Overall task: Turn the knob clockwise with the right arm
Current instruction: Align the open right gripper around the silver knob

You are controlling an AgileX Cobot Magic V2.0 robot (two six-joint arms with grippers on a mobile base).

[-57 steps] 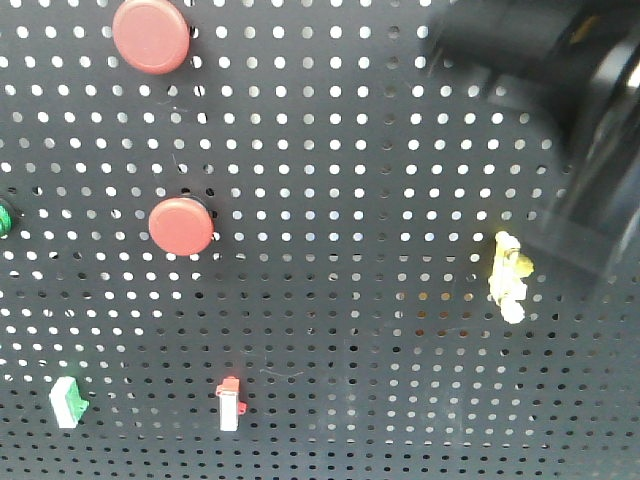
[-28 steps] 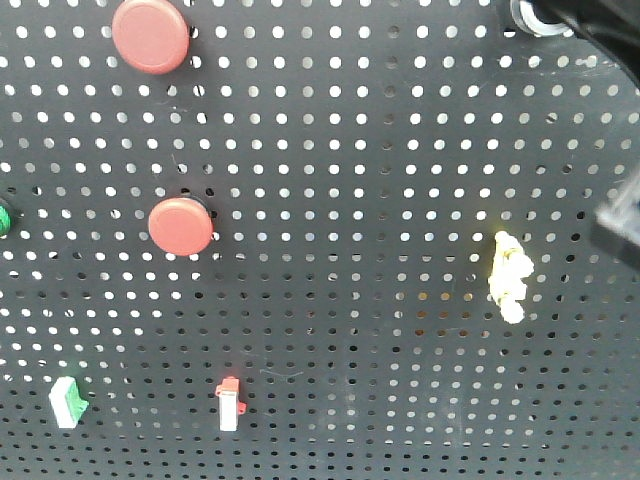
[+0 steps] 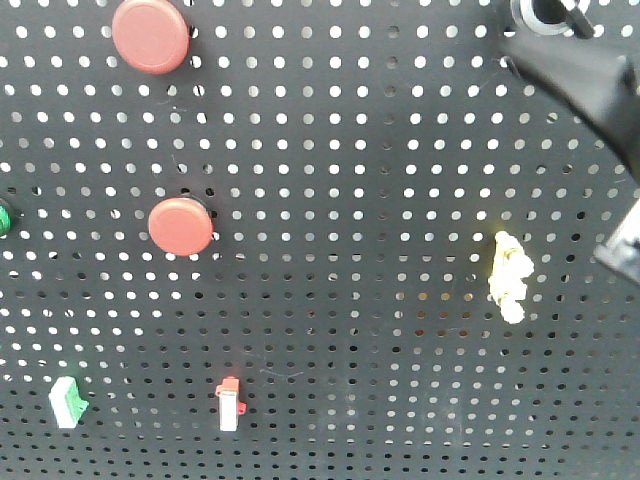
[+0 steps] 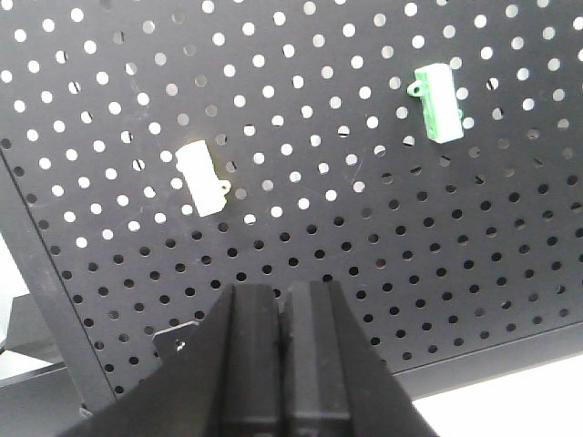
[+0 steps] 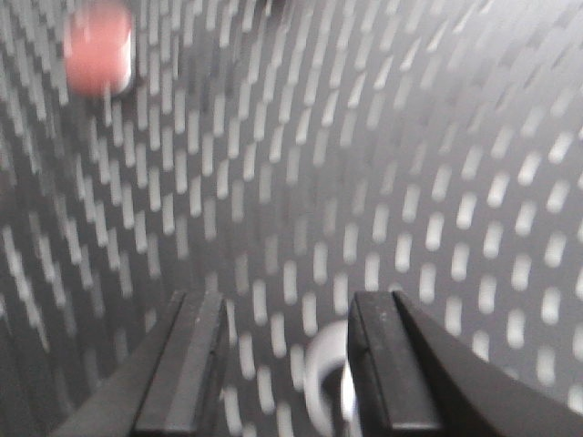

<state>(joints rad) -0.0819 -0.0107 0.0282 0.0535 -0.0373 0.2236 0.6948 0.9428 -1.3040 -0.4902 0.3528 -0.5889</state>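
Swinging back across the top-right corner, our right arm (image 3: 590, 75) is crowding the knob (image 3: 537, 14).
We are holding the right gripper (image 5: 284, 314) spread, the knob's blurred rim showing between its fingers; the left gripper (image 4: 282, 300) is sitting pressed together.

Showing dark grey with rows of pale holes on the pegboard (image 3: 350, 200); glowing red on the upper button (image 3: 150, 35) and the lower button (image 3: 181, 225); shining yellow on a small fitting (image 3: 509, 275); ringing the black knob (image 3: 540, 12) in silver-white.

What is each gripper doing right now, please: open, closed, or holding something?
Left gripper: closed, holding nothing.
Right gripper: open, with the blurred knob showing in the gap.
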